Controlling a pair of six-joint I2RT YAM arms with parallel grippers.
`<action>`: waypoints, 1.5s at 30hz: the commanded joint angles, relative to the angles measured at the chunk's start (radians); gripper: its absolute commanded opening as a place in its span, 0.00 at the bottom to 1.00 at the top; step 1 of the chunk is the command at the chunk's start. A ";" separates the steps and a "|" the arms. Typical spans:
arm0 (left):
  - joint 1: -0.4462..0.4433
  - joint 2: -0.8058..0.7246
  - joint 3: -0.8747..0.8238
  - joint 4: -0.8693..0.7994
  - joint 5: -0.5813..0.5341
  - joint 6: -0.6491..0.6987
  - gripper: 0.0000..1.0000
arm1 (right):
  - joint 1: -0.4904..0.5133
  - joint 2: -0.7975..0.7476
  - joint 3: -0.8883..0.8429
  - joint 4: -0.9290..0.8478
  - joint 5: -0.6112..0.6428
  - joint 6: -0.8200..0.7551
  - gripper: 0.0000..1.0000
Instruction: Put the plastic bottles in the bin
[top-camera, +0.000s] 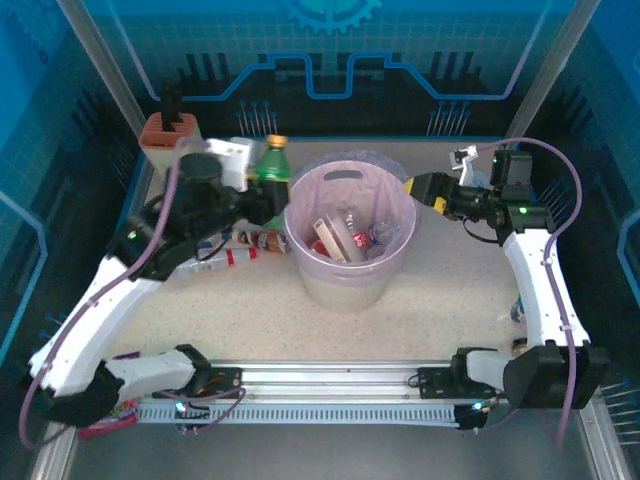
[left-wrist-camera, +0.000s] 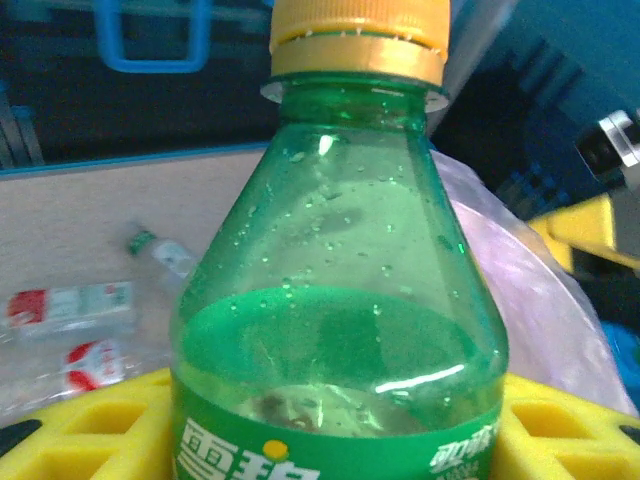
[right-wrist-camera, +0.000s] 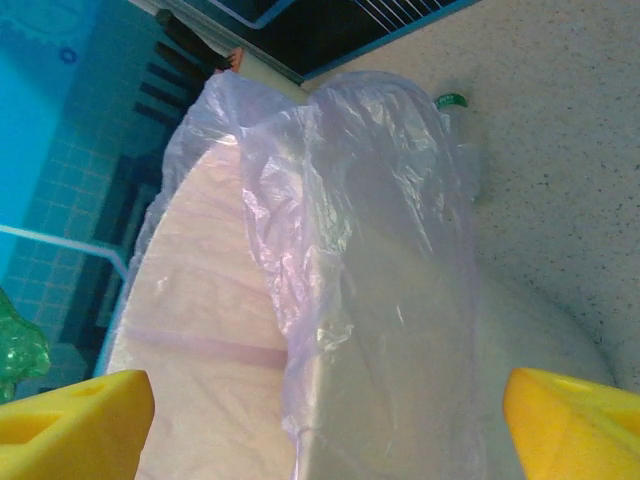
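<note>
Green bottle in my left gripper, just left of the bin.

Green bottle (top-camera: 273, 170) stands upright with its yellow cap (left-wrist-camera: 360, 35) on top, close against the bin (top-camera: 300, 195), whose pink bag (right-wrist-camera: 380, 250) holds several more bottles (top-camera: 350, 238). My left wrist camera adds droplets inside the green plastic and three clear bottles (left-wrist-camera: 70, 305) lying on the table behind it; from above, those lie by the bin's left foot. My left gripper (left-wrist-camera: 335, 445) is closed on the green bottle, yellow pads (left-wrist-camera: 80, 430) pressed to both sides of its label. My right gripper (right-wrist-camera: 325, 430) hangs by the bin's right rim with its jaws wide apart, holding nothing. My right wrist camera also catches a green-capped clear bottle (right-wrist-camera: 452, 105) on the table past the bag.
</note>
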 joint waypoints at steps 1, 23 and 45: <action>-0.079 0.137 0.106 -0.068 -0.027 0.083 0.47 | -0.039 -0.008 -0.023 0.024 -0.084 0.032 0.88; -0.169 0.558 0.179 -0.208 0.057 0.048 0.42 | -0.002 -0.003 0.006 -0.095 0.046 -0.057 0.86; -0.169 0.403 0.226 -0.204 0.022 0.075 0.95 | 0.033 0.014 0.038 -0.096 0.083 -0.050 0.86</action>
